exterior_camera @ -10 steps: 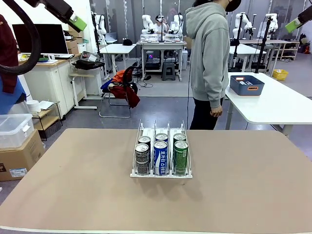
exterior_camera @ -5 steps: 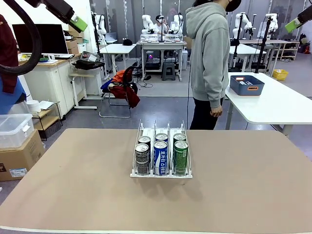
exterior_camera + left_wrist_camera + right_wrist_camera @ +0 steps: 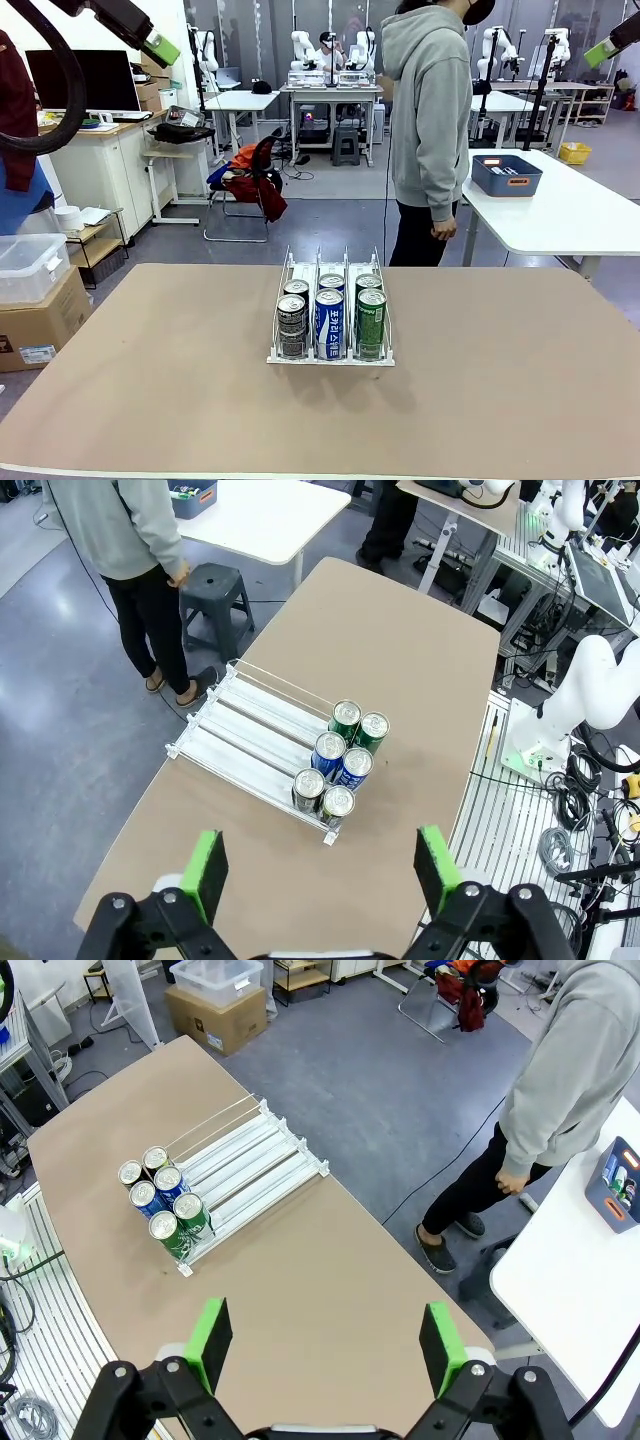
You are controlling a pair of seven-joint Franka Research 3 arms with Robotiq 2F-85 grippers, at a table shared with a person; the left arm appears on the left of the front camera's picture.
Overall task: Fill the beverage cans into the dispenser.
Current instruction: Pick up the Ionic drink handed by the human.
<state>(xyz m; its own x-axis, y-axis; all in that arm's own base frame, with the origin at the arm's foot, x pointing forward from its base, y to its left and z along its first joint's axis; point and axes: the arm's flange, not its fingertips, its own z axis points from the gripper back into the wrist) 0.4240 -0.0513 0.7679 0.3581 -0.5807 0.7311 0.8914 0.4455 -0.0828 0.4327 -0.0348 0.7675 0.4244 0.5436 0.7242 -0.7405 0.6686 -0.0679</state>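
Note:
The dispenser stands in the middle of the brown table. Several beverage cans fill the front of its three lanes: dark grey on the left, blue-and-white in the middle, green-and-white on the right, each with another can behind it. My left gripper is raised high at the top left and my right gripper high at the top right. Both look down on the dispenser from far above. The left gripper and right gripper stand open with nothing between their fingers.
A person in a grey hoodie stands just beyond the table's far edge, hands down. Behind to the right, a white table carries a blue tub. A stool stands near the person.

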